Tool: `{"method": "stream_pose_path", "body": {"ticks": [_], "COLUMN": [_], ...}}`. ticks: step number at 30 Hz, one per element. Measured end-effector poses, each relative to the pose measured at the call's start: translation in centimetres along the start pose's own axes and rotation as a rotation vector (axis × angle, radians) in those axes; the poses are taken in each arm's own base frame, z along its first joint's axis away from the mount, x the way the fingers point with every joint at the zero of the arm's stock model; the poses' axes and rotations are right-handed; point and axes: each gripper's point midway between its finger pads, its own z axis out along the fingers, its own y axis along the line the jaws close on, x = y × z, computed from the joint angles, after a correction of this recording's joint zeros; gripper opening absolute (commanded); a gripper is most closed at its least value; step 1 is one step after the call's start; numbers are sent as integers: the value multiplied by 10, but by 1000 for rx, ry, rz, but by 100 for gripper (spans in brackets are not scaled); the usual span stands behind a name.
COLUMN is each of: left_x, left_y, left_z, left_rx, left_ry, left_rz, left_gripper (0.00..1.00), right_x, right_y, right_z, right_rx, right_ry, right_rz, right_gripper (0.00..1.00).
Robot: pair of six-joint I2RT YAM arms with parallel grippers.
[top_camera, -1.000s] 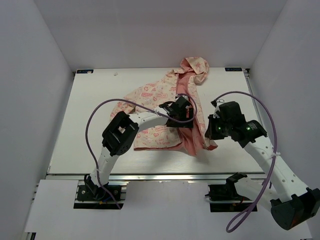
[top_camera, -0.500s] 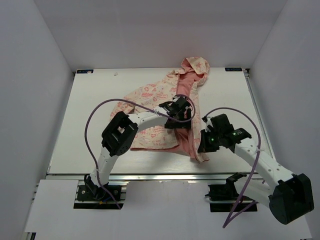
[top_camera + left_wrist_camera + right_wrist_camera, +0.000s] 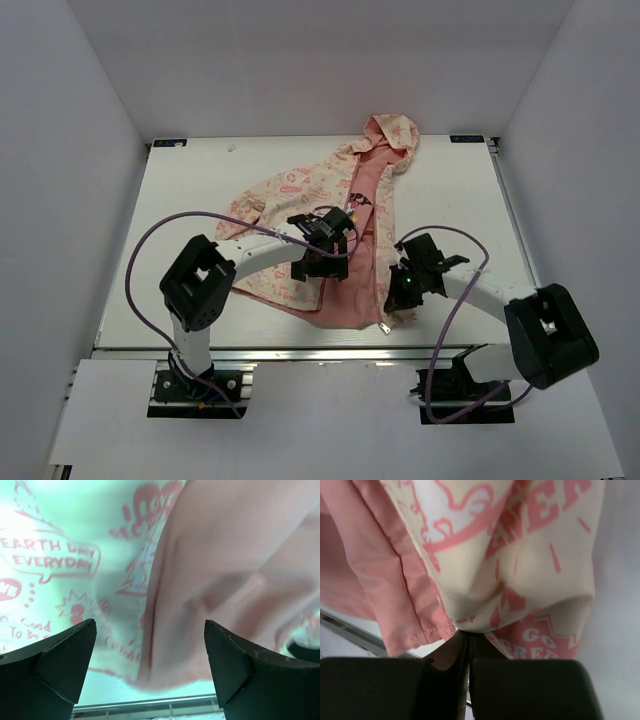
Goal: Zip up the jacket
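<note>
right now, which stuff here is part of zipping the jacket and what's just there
For the job: jacket; right gripper, shut on its cream printed edge; left gripper, open over it.
Just there: table; white walls.

Bright, even light falls from above on the white table (image 3: pixel 180 190), leaving only faint, soft shadows. In the left wrist view the cream hooded jacket with pink print (image 3: pixel 55 555) glares greenish-white and blurs. The right wrist view is dimmer near the bottom and slightly out of focus.

White table (image 3: pixel 170 250), pale walls (image 3: pixel 80 150)
</note>
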Motion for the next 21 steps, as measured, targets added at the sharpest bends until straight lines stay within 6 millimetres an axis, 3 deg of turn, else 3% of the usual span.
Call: {"method": "stream_pose_path", "body": {"ticks": [4,8,11,15,18,19,21], "left_x": [-3,-12,-24,-61,-84,-87,-87], "left_y": [1,0,3,13,23,25,21], "left_z": [-10,-13,-11,0,14,19,25], "left_rx": [22,41,63,107,114,117,142], "left_ry": [-24,-51,-61,-88,-108,-109,-97], "left_rz": [12,29,25,-25,-37,-34,-15], "left_gripper": [98,98,98,98,98,98,98], "right_x": [-32,-89,-142,-212,-239,-242,-242], "right_y": [8,-3,-33,-92,-124,-127,-115], "right_z": [9,16,15,1,-17,-26,-44], "right_rx": [33,127,182,270,318,317,277], "right_ry": [-21,-91,-156,-253,-291,-300,-304], "right_rz": [53,109,209,342,369,354,300], "right_gripper": [0,0,0,0,0,0,0]}}
